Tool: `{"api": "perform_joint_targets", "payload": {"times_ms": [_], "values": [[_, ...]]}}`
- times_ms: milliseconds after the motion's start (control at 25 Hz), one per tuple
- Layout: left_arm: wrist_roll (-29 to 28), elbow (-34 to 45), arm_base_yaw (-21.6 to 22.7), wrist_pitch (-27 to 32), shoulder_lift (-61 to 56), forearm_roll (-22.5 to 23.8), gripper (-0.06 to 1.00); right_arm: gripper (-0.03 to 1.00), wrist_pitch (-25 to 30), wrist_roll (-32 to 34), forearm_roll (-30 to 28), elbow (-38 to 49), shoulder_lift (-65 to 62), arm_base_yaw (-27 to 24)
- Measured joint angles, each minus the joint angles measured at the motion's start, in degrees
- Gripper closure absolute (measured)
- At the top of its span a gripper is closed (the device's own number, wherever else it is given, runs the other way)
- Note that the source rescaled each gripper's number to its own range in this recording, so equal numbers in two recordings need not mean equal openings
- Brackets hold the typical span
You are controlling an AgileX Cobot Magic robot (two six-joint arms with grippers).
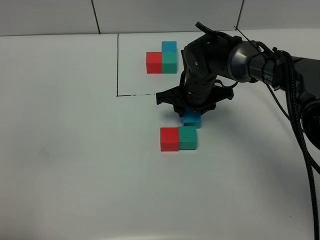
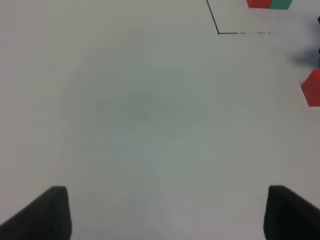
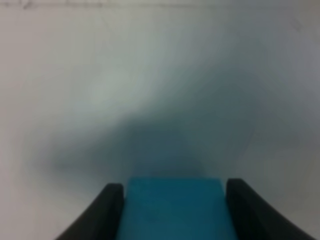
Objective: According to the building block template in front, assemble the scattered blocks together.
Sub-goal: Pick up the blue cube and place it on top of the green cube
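Note:
The building block template [image 1: 162, 61] stands at the back inside a thin black outline [image 1: 117, 65]: a red and a teal-green cube side by side, with a blue cube behind the teal one. A scattered red cube [image 1: 169, 138] and teal-green cube [image 1: 188, 137] sit joined side by side mid-table. My right gripper [image 1: 191, 112] is shut on the blue cube [image 1: 192, 119], low and directly behind the teal-green cube. The right wrist view shows the blue cube [image 3: 175, 207] between the dark fingers [image 3: 102, 210]. My left gripper [image 2: 165, 215] is open and empty over bare table.
The white table ends at a tiled wall [image 1: 150, 15] behind the template. The right arm and its cables [image 1: 300, 135] run along the right side. The left wrist view shows the outline corner [image 2: 218, 33], the template's edge [image 2: 259, 3] and the red cube [image 2: 312, 87].

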Motion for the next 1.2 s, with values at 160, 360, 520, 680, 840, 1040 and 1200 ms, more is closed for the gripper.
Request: {"api": "perform_joint_targets", "payload": {"times_ms": [160,360,520,680,840,1040,1200], "values": [[0.0,0.0,0.0,0.0,0.0,0.0,0.19,0.96,-0.3,0.0,0.5,0.0,0.4,0.0],[0.0,0.0,0.0,0.0,0.0,0.0,0.19,0.96,-0.6,0.0,0.5,-0.4,1.1,0.4],[0.0,0.0,0.0,0.0,0.0,0.0,0.19,0.96,-0.6,0.0,0.9,-0.4,1.2,0.4],[0.0,0.0,0.0,0.0,0.0,0.0,0.19,0.96,-0.7,0.9,1.1,-0.5,1.3,0.4],[0.0,0.0,0.0,0.0,0.0,0.0,0.19,0.96,-1.3,1.4,2.4,-0.5,1.3,0.4],[0.0,0.0,0.0,0.0,0.0,0.0,0.19,0.96,-1.4,1.9,2.6,-0.5,1.3,0.4],[0.0,0.0,0.0,0.0,0.0,0.0,0.19,0.96,-0.9,2.1,2.5,-0.6,1.3,0.4]]}}
